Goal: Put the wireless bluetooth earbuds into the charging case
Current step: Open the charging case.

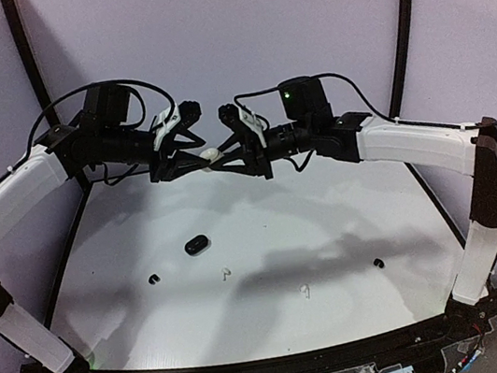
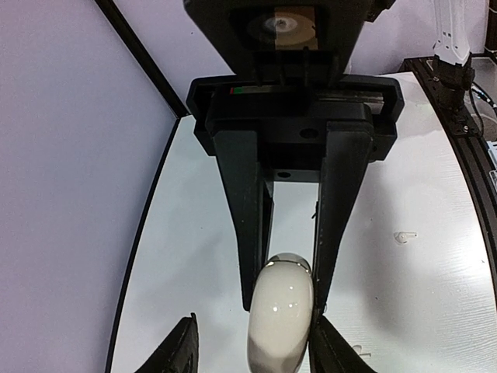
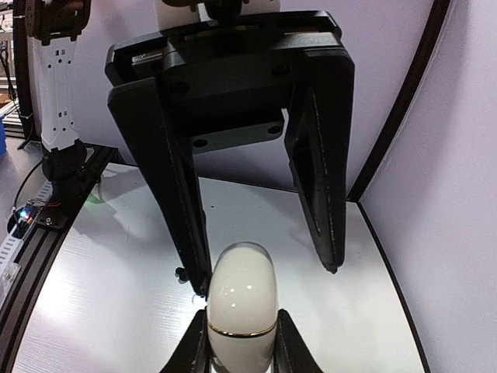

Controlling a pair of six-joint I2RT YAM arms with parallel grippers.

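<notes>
A cream-white charging case [image 1: 212,155] with a thin gold seam hangs in the air at the back centre, lid shut. My right gripper [image 3: 241,315] is shut on the case [image 3: 242,295], a finger tight on each side. My left gripper [image 2: 256,320] faces it, open. Its one finger [image 2: 335,351] touches the case [image 2: 281,315] and the other finger [image 2: 180,348] stands well apart. Loose on the table lie two white earbuds [image 1: 226,272] [image 1: 305,290] and two black earbuds [image 1: 154,279] [image 1: 378,262].
A small black closed case [image 1: 197,245] lies on the white table [image 1: 330,221], left of centre. Black frame rails run along both sides and curved poles rise at the back. Both arms reach in high over the table's back half.
</notes>
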